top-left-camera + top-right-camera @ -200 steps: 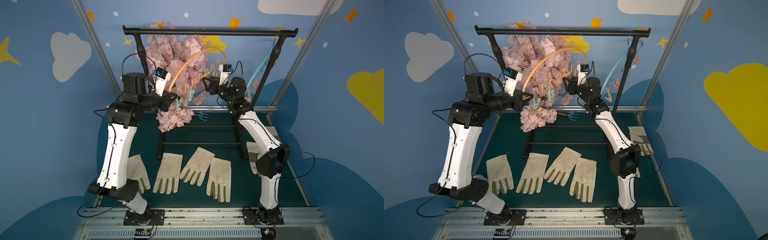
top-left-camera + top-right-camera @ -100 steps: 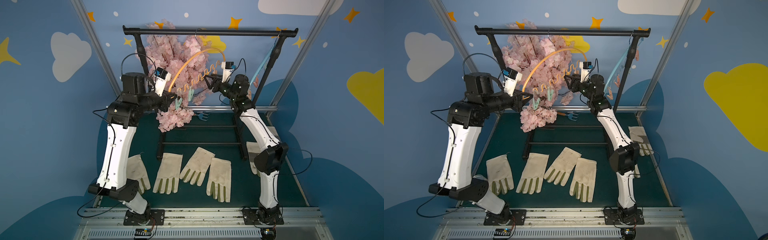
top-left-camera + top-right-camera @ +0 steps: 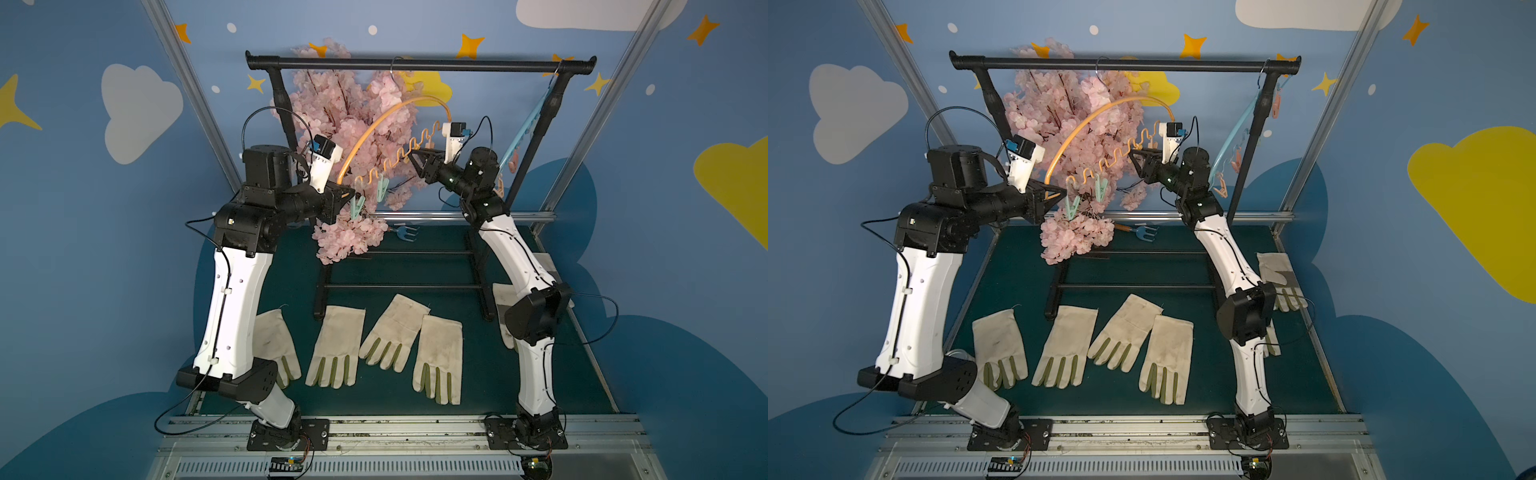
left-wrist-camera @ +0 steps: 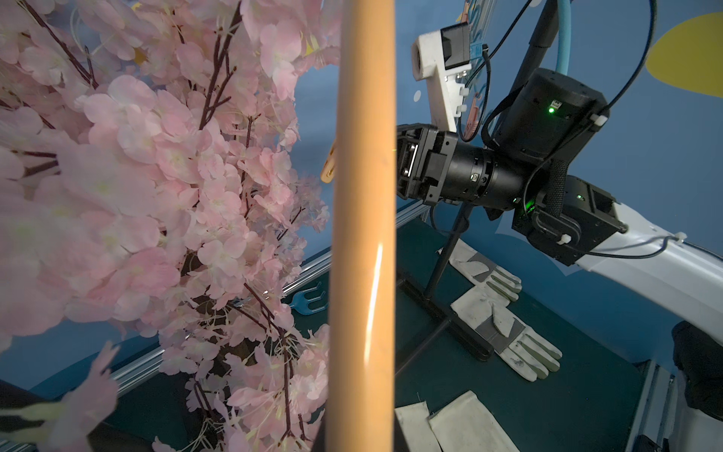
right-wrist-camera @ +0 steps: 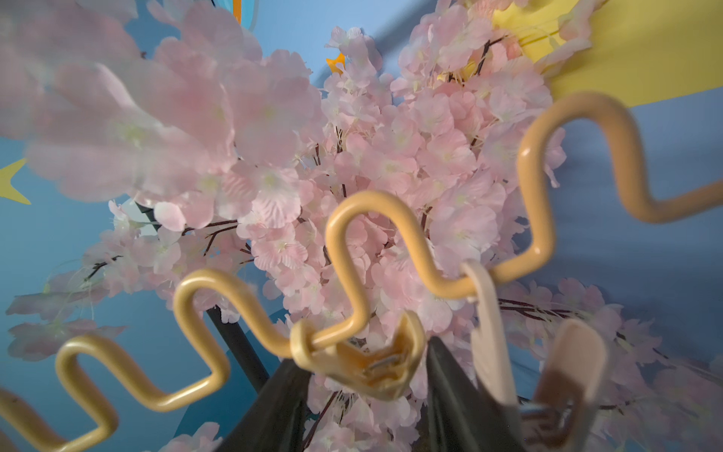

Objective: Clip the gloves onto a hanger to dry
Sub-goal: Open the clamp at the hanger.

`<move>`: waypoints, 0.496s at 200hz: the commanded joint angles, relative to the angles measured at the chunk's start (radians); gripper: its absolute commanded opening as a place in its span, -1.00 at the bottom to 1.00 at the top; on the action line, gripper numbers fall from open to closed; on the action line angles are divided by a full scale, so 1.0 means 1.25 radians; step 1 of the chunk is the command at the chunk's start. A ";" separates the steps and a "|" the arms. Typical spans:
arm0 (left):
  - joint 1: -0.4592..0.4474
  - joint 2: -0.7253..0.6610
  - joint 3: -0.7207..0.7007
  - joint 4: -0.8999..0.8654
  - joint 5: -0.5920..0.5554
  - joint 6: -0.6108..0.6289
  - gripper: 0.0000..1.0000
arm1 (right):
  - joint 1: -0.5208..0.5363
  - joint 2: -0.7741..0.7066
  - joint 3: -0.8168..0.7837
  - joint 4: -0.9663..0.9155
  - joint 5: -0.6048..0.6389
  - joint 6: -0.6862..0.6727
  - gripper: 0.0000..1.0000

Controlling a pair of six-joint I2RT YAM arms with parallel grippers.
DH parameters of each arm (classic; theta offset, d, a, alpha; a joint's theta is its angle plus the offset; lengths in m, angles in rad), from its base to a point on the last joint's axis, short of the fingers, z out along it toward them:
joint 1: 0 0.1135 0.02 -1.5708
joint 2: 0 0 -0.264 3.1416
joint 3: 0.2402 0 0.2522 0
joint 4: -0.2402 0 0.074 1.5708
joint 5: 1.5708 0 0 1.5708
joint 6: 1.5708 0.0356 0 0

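Several cream gloves lie on the green mat: a front row (image 3: 338, 345) (image 3: 395, 328) (image 3: 440, 357) and a pair with grey palms (image 4: 508, 336) behind the right arm. An orange hanger (image 3: 390, 116) hangs tilted from the rail. My left gripper (image 3: 349, 195) is shut on its lower end, and the orange hanger's bar (image 4: 362, 235) fills the left wrist view. My right gripper (image 3: 411, 156) is at the wavy bar (image 5: 352, 242). Its fingers (image 5: 461, 391) are closing around a yellow clip (image 5: 364, 364) hooked on that bar.
A black rack (image 3: 415, 64) stands at the back, with pink blossom branches (image 3: 353, 124) behind the hanger. Two green clips (image 3: 380, 191) and a beige clip (image 5: 489, 332) hang on the wavy bar. A blue hanger (image 3: 523, 129) hangs at the rail's right end. A small blue rake (image 3: 407, 235) lies on the mat.
My right gripper has risen a little toward the wavy bar and its jaws have narrowed around the yellow clip. The left arm and the gloves have not moved.
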 commanded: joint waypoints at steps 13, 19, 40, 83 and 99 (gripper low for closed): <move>0.004 0.000 0.012 -0.018 0.015 0.003 -0.94 | -0.005 0.010 0.029 0.006 -0.019 0.014 -0.04; 0.003 0.000 0.012 -0.017 0.015 0.003 -0.95 | -0.005 0.009 0.030 0.007 -0.017 0.014 -0.05; 0.003 -0.001 0.012 -0.016 0.014 0.003 -0.94 | -0.005 0.006 0.029 0.005 -0.017 0.010 -0.09; 0.003 0.002 0.013 -0.016 0.015 0.003 -0.94 | -0.004 0.001 0.029 0.003 -0.021 0.011 -0.23; 0.003 0.002 0.012 -0.017 0.013 0.003 -0.94 | -0.004 -0.001 0.029 0.000 -0.019 0.010 -0.24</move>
